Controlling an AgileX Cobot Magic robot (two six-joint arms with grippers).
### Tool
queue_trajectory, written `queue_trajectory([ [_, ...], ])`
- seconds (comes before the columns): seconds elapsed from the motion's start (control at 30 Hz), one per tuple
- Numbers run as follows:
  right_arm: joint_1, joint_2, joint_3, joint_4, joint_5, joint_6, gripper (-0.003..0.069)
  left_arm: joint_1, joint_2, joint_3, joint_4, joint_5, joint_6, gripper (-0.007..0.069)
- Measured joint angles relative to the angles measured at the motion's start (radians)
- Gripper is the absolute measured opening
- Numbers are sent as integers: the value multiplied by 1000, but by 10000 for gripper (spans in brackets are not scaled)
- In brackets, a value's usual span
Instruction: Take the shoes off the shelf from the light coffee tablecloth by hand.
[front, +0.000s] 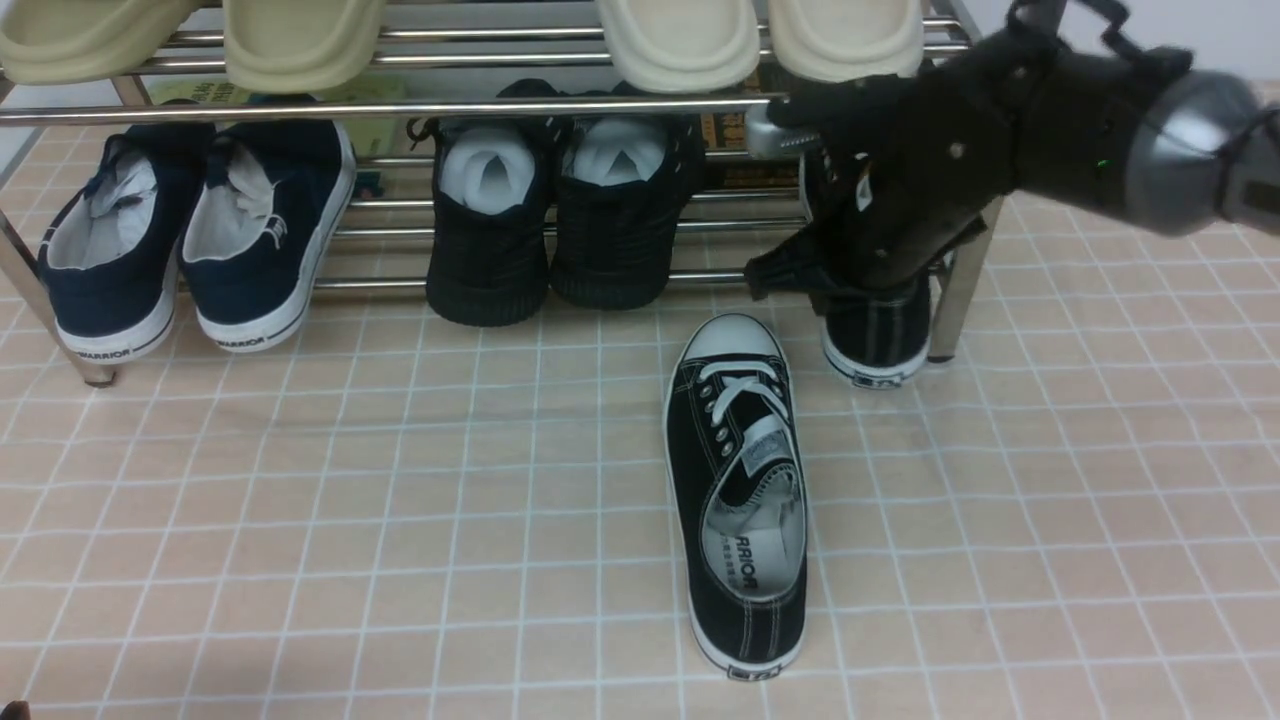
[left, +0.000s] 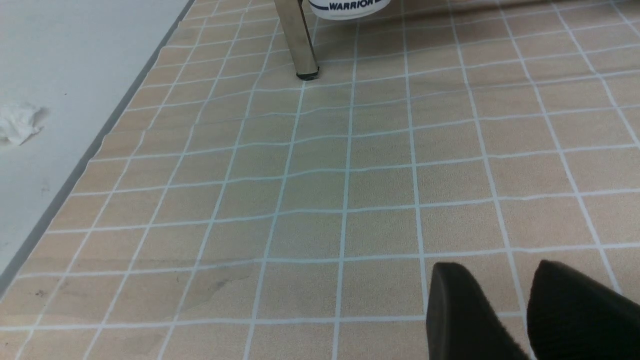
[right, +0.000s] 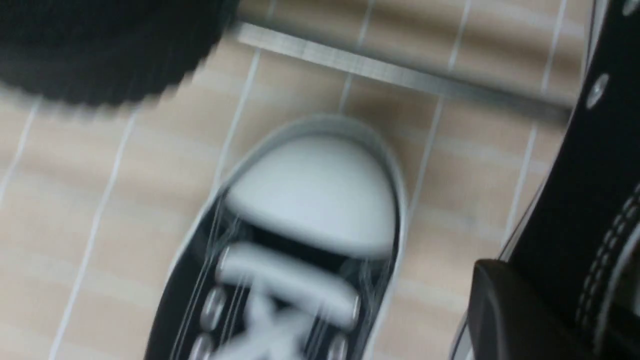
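Sneaker (front: 740, 500) on open tablecloth (front: 300, 500), right claw (front: 865, 275) gripping second sneaker (front: 877, 338) at shelf (front: 400, 108) edge

The left claw (left: 497, 280), parted, hangs over the light coffee tablecloth (left: 320, 190), apart from the shelf leg (left: 298, 40).

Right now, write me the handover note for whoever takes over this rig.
Left gripper: open, empty, low over the tablecloth.
Right gripper: looks shut on the second sneaker, at the right end of the shelf.
Done: first sneaker lies on the tablecloth, in front of the shelf.
To do: bring the second sneaker out and set it down beside the first.
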Motion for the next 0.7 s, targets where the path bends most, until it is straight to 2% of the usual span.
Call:
queue_trajectory([
  [0.17,2,-172,-3,132,206,-174,15,0,0,0,0,0,0,240],
  [0.37,2,-274,-2,200,436,-286,16,0,0,0,0,0,0,240],
  [0.5,2,-314,52,225,452,-328,16,0,0,0,0,0,0,240],
  [0.7,2,-384,265,291,442,-332,16,0,0,0,0,0,0,240],
])
